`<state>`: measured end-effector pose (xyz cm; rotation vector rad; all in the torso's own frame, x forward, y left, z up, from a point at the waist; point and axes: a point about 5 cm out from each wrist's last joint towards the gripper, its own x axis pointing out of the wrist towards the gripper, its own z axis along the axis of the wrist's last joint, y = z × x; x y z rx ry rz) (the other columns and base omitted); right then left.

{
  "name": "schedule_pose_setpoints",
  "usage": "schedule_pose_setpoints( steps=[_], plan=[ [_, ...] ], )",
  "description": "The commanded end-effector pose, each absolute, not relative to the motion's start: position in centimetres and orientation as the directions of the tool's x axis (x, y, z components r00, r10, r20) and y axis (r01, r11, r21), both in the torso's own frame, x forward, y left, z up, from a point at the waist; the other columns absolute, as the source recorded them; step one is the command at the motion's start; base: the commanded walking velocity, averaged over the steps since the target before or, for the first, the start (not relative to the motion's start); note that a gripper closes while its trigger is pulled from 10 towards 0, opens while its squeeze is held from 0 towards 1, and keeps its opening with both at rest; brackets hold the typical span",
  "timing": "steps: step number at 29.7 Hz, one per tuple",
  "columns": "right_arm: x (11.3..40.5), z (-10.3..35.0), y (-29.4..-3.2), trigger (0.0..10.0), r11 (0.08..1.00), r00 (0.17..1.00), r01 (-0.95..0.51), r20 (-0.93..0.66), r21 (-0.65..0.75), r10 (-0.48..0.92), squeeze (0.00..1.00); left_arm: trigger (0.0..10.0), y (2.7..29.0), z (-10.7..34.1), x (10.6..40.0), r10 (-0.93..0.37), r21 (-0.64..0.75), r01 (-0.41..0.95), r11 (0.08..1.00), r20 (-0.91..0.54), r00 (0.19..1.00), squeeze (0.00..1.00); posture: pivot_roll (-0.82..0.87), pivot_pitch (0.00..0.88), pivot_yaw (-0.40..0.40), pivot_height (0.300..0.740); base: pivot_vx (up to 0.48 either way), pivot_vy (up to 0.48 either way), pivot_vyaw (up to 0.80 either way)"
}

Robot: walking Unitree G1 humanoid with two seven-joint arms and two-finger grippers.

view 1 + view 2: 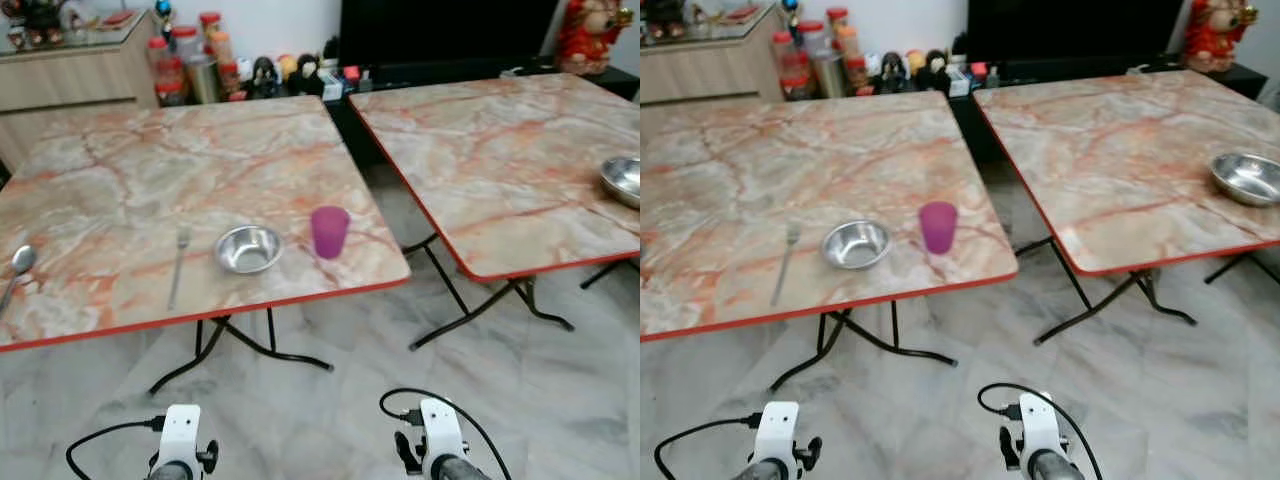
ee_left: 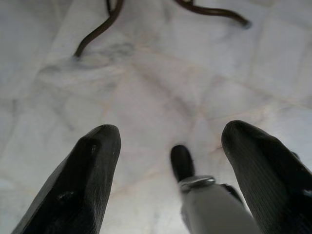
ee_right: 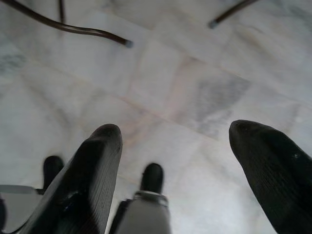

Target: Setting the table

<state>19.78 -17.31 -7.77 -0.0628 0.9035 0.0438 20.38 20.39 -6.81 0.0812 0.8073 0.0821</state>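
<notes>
Left gripper and right gripper both hang low over the marble floor, fingers spread wide, holding nothing. Ahead, the near counter carries a spoon cut off at the left frame edge, a fork, a steel bowl and a purple cup near the front edge. A floor gap separates the second counter, whose metal bowl is whole in the right eye view, cropped in the left.
</notes>
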Motion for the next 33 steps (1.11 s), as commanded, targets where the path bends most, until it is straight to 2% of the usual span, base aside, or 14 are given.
schedule_pose_setpoints(
  steps=[1,10,25,28,33],
  plan=[
    [19.91,-7.71,-17.17,10.0,0.997,0.623,-0.063,-0.782,-0.033,0.014,0.0,10.0,20.68,-7.05,19.93,0.117,0.123,-0.039,0.992,-0.732,0.671,0.0,0.02,0.0,-0.005,0.74,0.0,-0.352,0.0],
    [19.89,-7.73,-17.08,10.0,0.997,0.62,-0.069,-0.785,-0.034,0.016,0.0,10.0,20.69,-7.04,19.96,0.12,0.124,-0.043,0.991,-0.732,0.671,0.0,0.02,0.0,-0.003,0.74,0.0,-0.347,0.0],
    [19.92,-7.71,-17.17,10.0,0.998,0.621,-0.052,-0.784,-0.018,0.018,0.0,10.0,20.99,-6.44,20.82,0.147,0.086,-0.121,0.989,-0.697,0.702,0.0,0.02,0.0,-0.006,0.74,0.0,0.0,0.0],
    [20.01,-7.64,-17.14,10.0,0.996,0.628,-0.079,-0.778,-0.043,0.016,0.0,10.0,21.05,-6.43,20.84,0.148,0.087,-0.122,0.989,-0.699,0.7,0.0,0.02,0.0,-0.006,0.74,0.259,0.0,0.0],
    [19.97,-7.67,-17.15,10.0,0.996,0.625,-0.078,-0.78,-0.041,0.017,0.0,10.0,21.1,-6.45,20.81,0.152,0.086,-0.128,0.988,-0.702,0.696,0.0,0.02,0.0,-0.008,0.74,0.266,0.0,0.72]
  ],
)
